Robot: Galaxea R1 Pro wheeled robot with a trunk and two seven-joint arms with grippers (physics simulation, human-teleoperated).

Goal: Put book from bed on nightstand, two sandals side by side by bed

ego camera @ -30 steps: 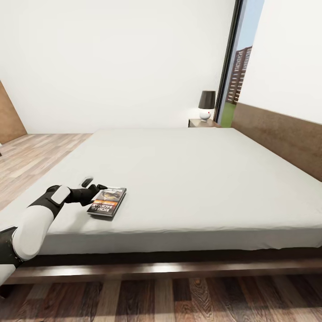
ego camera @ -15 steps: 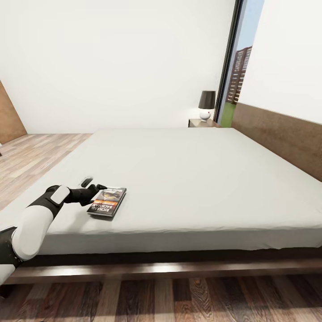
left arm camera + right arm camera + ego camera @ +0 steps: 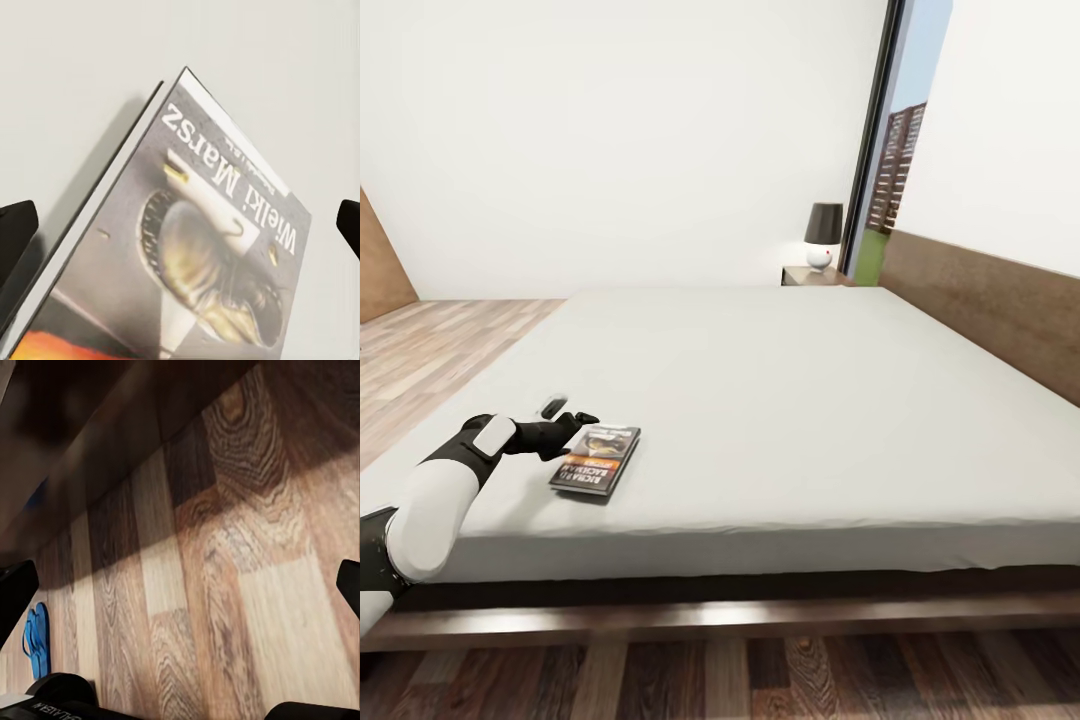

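Large low platform bed [image 3: 780,400], dark brown wooden frame, plain light-grey mattress, takes most of the head view; dark brown headboard runs along its 3 o'clock side. Far corner, about 1 o'clock: low dark-brown wooden nightstand [image 3: 812,275] with a black-shaded lamp on a round white base [image 3: 821,236], well apart from the book. Light-brown wood-plank floor [image 3: 760,675] at 6 o'clock. Left arm reaches in from 8 o'clock; left gripper [image 3: 572,428] sits at the near-left corner of the mattress, its fingers [image 3: 585,418] spread wide, one dark tip at each edge of the left wrist view with the book between, no grip made. Small thin paperback book [image 3: 597,458], dark grey cover, greyish picture, white and orange lettering, lies flat near the mattress edge at 7 o'clock. Judged light, slightly flexible, cover likely slick; flat on soft bedding, so little gap beneath. Best hold probably across a cover edge or the spine side [image 3: 112,187], pinching the thickness. Right gripper [image 3: 180,585] points at the floor beside the bed frame, fingers wide apart, empty. One bright blue flat flip-flop sandal [image 3: 35,641] lies on the planks.
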